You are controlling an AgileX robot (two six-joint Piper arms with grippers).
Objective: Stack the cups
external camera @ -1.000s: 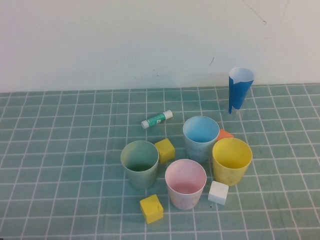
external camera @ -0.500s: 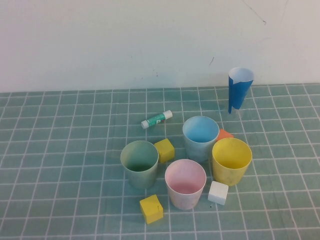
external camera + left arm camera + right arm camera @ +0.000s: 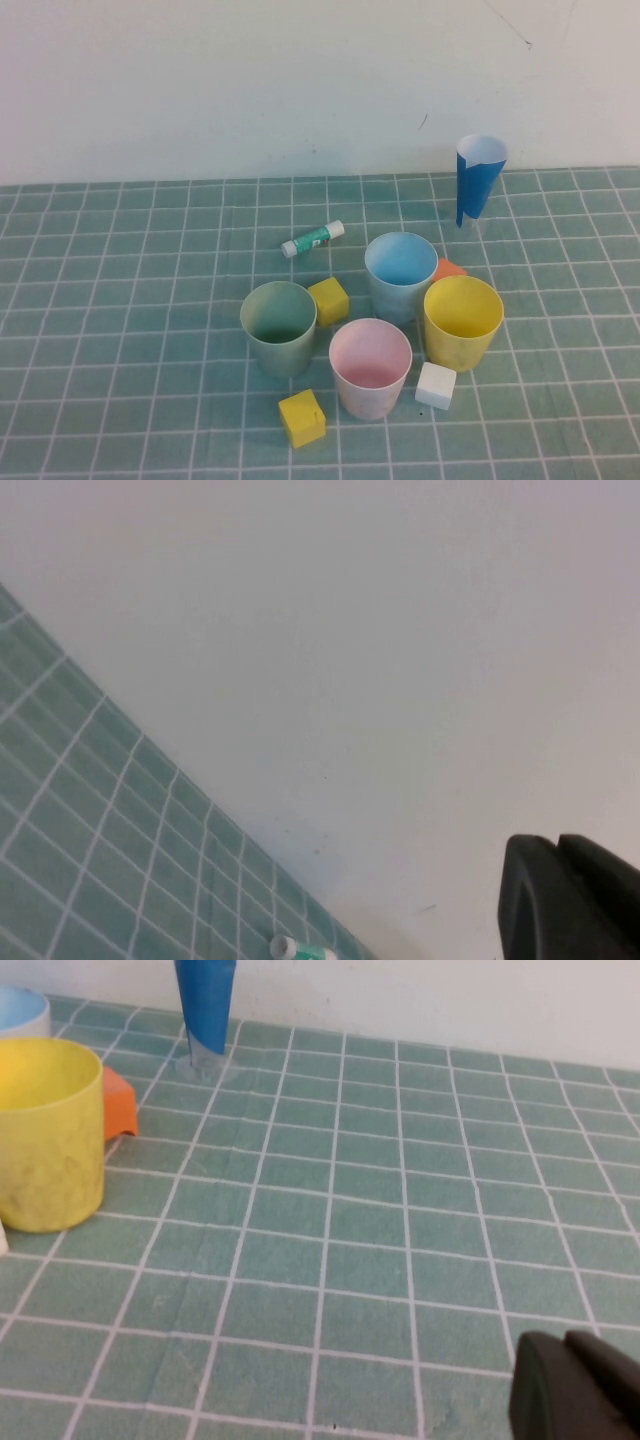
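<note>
Four cups stand upright and separate in a cluster in the high view: green (image 3: 279, 327) at the left, light blue (image 3: 401, 275) at the back, yellow (image 3: 462, 322) at the right, pink (image 3: 371, 367) at the front. Neither arm shows in the high view. My left gripper (image 3: 556, 842) is shut and empty, raised and facing the white wall, far from the cups. My right gripper (image 3: 563, 1338) is shut and empty, raised over the mat to the right of the yellow cup (image 3: 45, 1135). The light blue cup's rim (image 3: 20, 1012) shows behind it.
Two yellow cubes (image 3: 329, 300) (image 3: 302, 417), a white cube (image 3: 436, 385) and an orange cube (image 3: 449, 268) lie among the cups. A glue stick (image 3: 313, 238) lies behind them. A blue-and-white paper cone (image 3: 478, 180) stands at the back right. The green grid mat (image 3: 120, 300) covers the table.
</note>
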